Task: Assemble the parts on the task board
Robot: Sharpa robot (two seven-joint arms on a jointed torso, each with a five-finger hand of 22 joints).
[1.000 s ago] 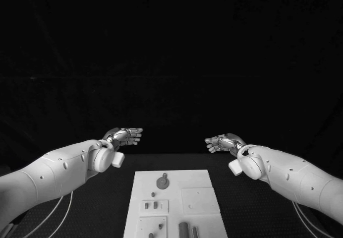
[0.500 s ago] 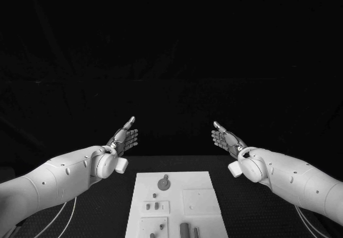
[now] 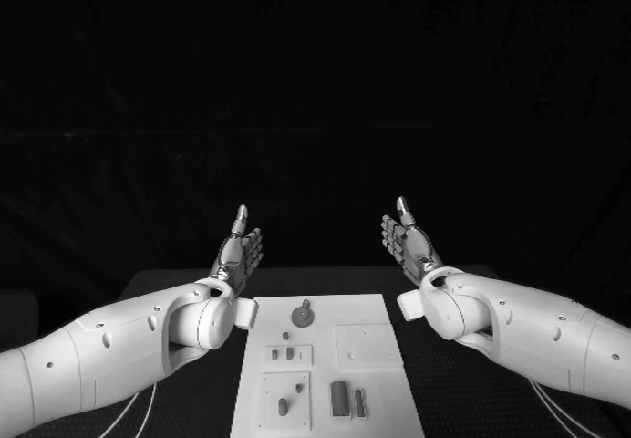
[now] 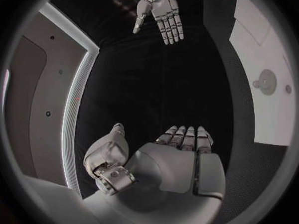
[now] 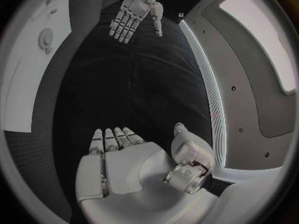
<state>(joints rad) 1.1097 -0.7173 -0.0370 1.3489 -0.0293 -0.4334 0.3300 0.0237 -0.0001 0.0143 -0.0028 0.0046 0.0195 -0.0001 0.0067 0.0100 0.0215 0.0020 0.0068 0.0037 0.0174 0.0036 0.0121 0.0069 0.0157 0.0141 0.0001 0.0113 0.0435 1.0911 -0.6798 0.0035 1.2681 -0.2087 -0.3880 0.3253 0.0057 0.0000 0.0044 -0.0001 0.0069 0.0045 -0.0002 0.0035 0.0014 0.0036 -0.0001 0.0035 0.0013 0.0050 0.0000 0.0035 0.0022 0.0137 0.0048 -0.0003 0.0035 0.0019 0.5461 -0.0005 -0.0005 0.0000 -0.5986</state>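
The white task board (image 3: 381, 315) lies in the middle of the black table, running toward me. On it sit a round grey part (image 3: 303, 317) near the far end, small parts (image 3: 282, 353) in a square recess, and two pegs lying flat near the front. My left hand (image 3: 238, 249) hovers beyond the board's far left corner, fingers straight and spread, holding nothing. My right hand (image 3: 409, 242) mirrors it beyond the far right corner, also flat and empty. The left wrist view shows my left hand (image 4: 181, 152) and the board (image 4: 264, 50); the right wrist view shows my right hand (image 5: 118, 157).
Black table (image 3: 473, 383) surrounds the board on both sides. My white forearms (image 3: 118, 351) flank the board left and right. Behind the table hangs a dark cloth.
Both hands went from curled fingers to flat and spread, pointing up and away. The camera has tilted, so more of the board shows.
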